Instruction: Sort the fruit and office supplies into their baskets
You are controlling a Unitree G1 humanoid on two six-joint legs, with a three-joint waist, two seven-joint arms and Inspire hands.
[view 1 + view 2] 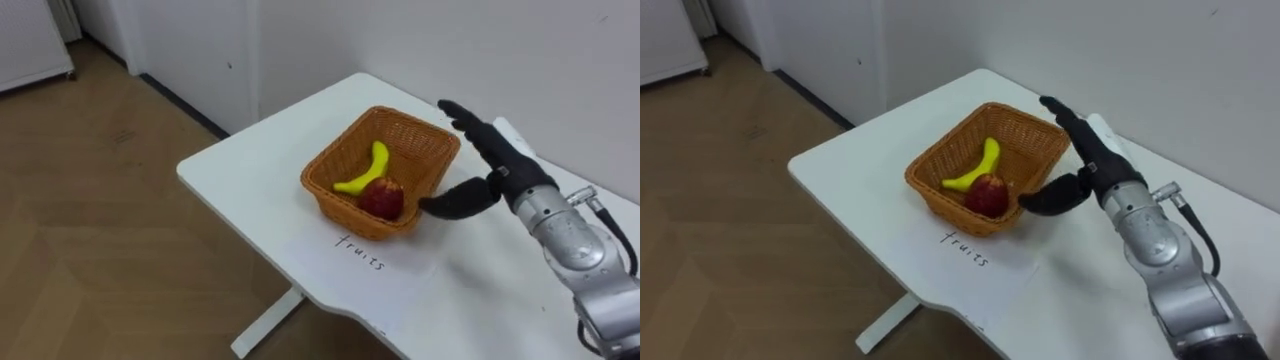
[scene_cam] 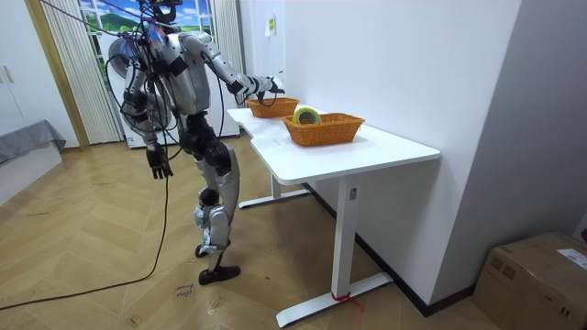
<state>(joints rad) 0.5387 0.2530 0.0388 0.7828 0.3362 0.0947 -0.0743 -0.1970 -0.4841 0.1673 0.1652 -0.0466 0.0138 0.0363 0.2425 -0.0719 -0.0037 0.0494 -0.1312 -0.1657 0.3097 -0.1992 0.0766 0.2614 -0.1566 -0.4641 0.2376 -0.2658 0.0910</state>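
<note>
Stretching in from the right of the eye views, the white surface carries a woven wicker basket near its far edge. Inside lie a yellow banana and, touching it on the near side, a red apple. A handwritten label sits on the surface just in front of the basket. Right of the basket, the right hand is open and empty, fingers straight over the right rim, thumb spread below.

In the room view, the left hand hangs by the robot's side at the left; open or closed, I cannot tell. Further right, a second basket holds a tape roll.
</note>
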